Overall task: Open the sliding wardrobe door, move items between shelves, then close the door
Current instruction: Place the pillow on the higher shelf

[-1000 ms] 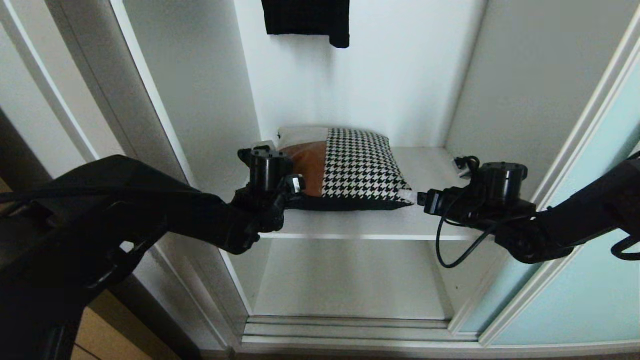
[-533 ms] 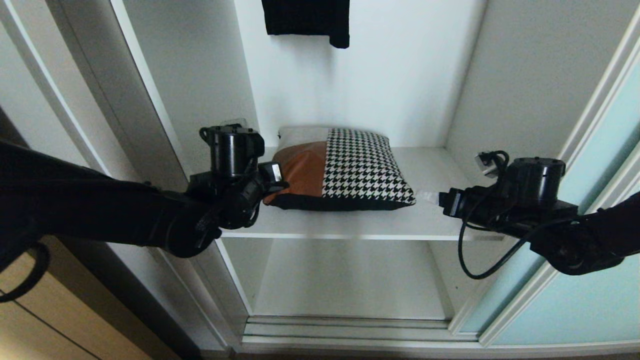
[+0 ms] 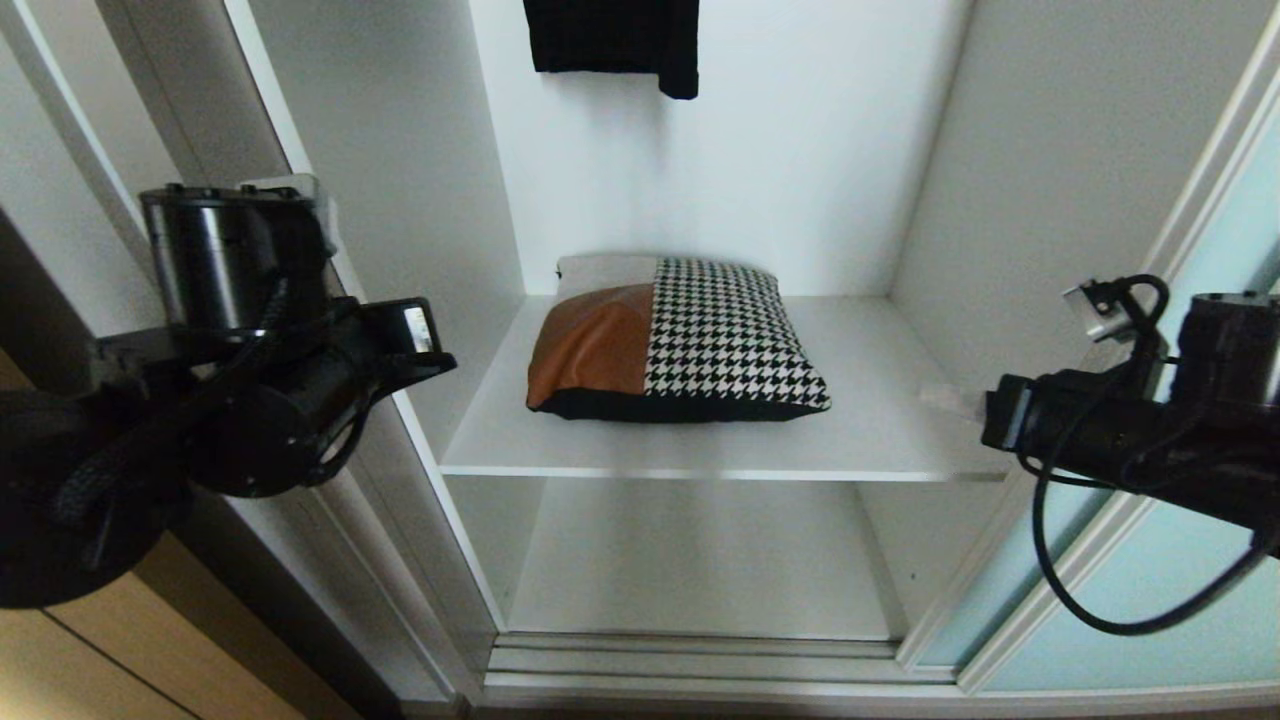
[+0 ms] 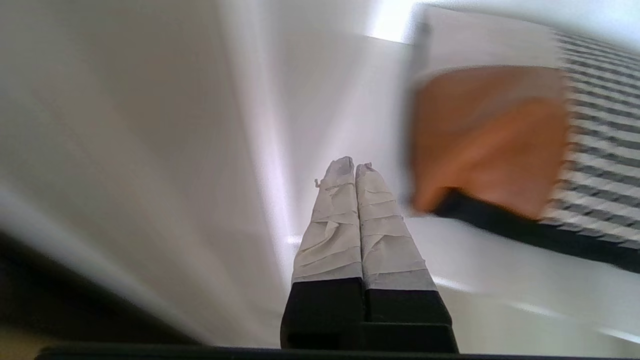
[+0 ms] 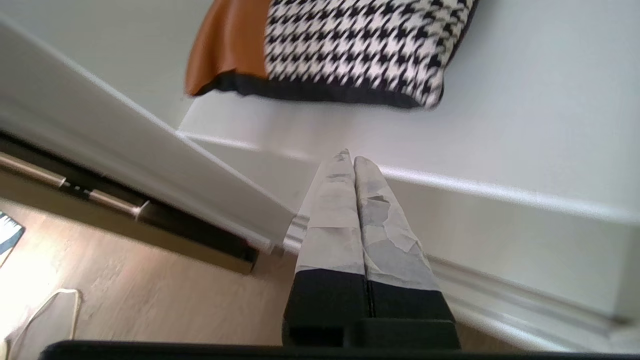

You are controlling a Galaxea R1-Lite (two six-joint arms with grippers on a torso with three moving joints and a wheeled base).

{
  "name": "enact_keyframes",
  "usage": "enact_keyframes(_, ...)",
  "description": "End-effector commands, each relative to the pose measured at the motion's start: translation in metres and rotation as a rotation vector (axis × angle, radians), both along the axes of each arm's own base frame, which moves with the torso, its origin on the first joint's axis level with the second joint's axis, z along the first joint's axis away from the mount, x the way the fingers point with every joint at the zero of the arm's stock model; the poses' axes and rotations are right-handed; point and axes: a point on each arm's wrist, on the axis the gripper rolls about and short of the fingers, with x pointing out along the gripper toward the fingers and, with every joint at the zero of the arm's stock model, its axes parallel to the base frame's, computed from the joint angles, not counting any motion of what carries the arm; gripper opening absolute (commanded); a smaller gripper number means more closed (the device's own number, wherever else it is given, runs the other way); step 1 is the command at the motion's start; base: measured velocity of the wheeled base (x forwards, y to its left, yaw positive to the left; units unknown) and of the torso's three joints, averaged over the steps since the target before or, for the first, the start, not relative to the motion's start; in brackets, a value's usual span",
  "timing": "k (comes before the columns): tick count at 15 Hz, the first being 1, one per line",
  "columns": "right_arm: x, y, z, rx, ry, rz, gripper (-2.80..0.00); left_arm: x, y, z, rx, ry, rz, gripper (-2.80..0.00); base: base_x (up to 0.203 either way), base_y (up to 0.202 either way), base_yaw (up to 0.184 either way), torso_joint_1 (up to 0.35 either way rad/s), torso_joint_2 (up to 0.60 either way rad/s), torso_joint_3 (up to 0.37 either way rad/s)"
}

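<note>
The sliding wardrobe door [image 3: 1190, 560] stands pushed aside to the right of the cushion, its frosted aqua panel running down behind the right arm, so the wardrobe bay is open. Two shelves show: the upper shelf [image 3: 880, 420] carries the cushion, and the lower shelf [image 3: 700, 560] beneath it lies bare. A small black garment [image 3: 612, 38] hangs high above the cushion.

The cushion [image 3: 675, 340] lies flat near the middle of the upper shelf, tan-brown part toward the left, houndstooth toward the right, its black back edge facing out. It looks soft and light, likely to sag and fold if pinched at one corner; a hold at both short ends, low along the black seam, would probably keep it level. The leather-like part may be slicker than the woven part.

White board lies free on both sides of the cushion and in front of it, up to the shelf's front lip, which an arm must clear when dropping to the lower shelf.

The left gripper [image 4: 354, 172] hangs left of the cushion, outside the bay, jaws pressed together on nothing. The right gripper [image 5: 353, 159] sits right of the cushion, above the shelf lip, jaws likewise closed and empty.
</note>
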Motion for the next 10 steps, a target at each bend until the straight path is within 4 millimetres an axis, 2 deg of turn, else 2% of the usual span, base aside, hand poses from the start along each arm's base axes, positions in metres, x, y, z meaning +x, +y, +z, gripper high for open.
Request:
enact_keyframes(1,-0.042,-0.007,0.023,0.013,-0.066,0.001,-2.80,-0.034,0.023,0.012,-0.014,-0.051,0.049,-2.80,0.000,0.000,0.000,0.000,0.00,0.000)
enact_keyframes(3,-0.071,-0.011,0.026,0.013,-0.067,0.000,-2.80,-0.054,0.037,0.004,-0.003,-0.043,0.113,-2.80,0.000,0.000,0.000,0.000,0.00,0.000)
enact_keyframes(7,-0.124,-0.020,0.026,0.017,-0.051,-0.004,-2.80,-0.093,0.068,-0.026,0.029,0.004,0.259,-2.80,0.000,0.000,0.000,0.000,0.00,0.000)
enact_keyframes(10,-0.155,-0.024,0.028,0.023,-0.051,-0.005,-2.80,-0.122,0.083,-0.029,0.013,-0.037,0.300,-2.80,0.000,0.000,0.000,0.000,0.00,0.000)
